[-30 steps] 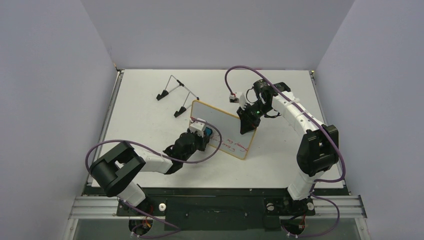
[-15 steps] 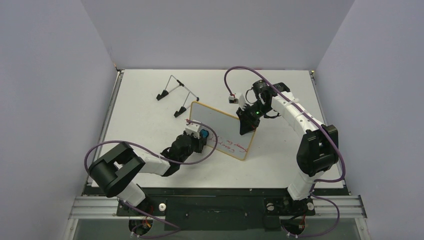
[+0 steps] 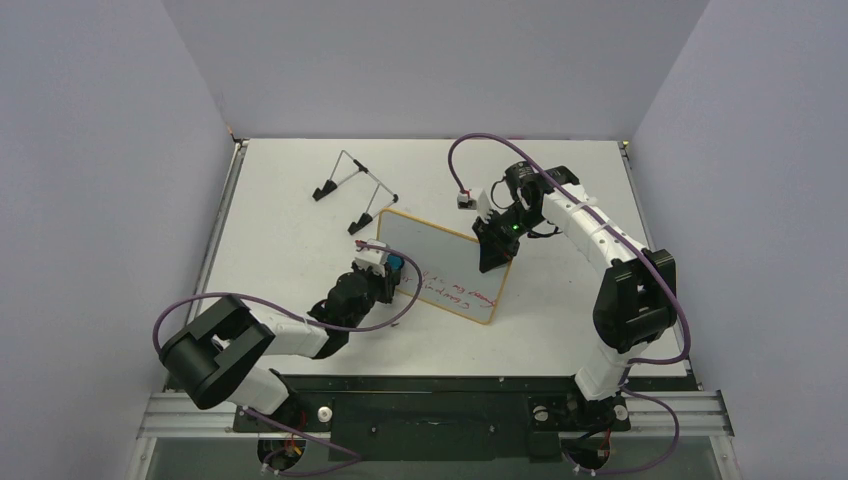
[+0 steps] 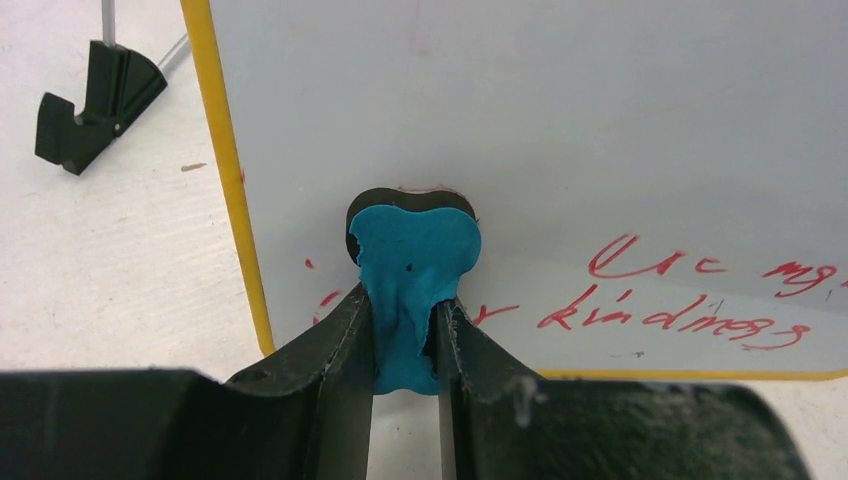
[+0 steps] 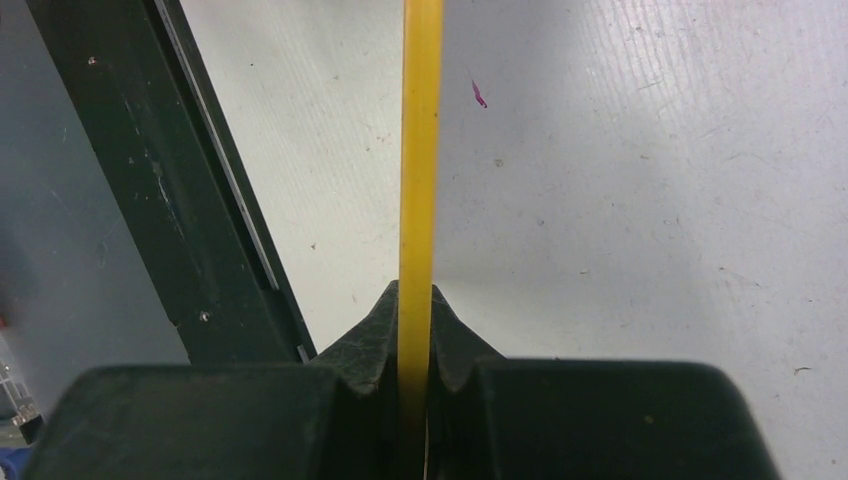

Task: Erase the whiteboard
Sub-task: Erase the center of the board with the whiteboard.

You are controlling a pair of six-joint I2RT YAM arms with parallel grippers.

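Note:
The whiteboard [image 3: 440,262] stands on edge near the table's middle, white with a yellow rim and red handwriting [image 4: 690,295] along its lower part. My right gripper [image 3: 492,252] is shut on the whiteboard's right edge, which shows as a yellow strip [image 5: 420,150] between the jaws. My left gripper [image 4: 405,325] is shut on a blue eraser [image 4: 415,255], whose dark front face presses the whiteboard near its lower left. The same blue eraser [image 3: 397,264] shows from above at the whiteboard's left part.
A thin wire stand [image 3: 355,188] with black feet [image 4: 95,105] sits at the back left of the table. A black rail [image 5: 170,190] runs along the table's edge in the right wrist view. Grey walls enclose the table on three sides.
My left gripper has slid left along the whiteboard with the blue eraser, a little nearer the board's left edge. More red writing now shows uncovered. The right gripper keeps its hold.

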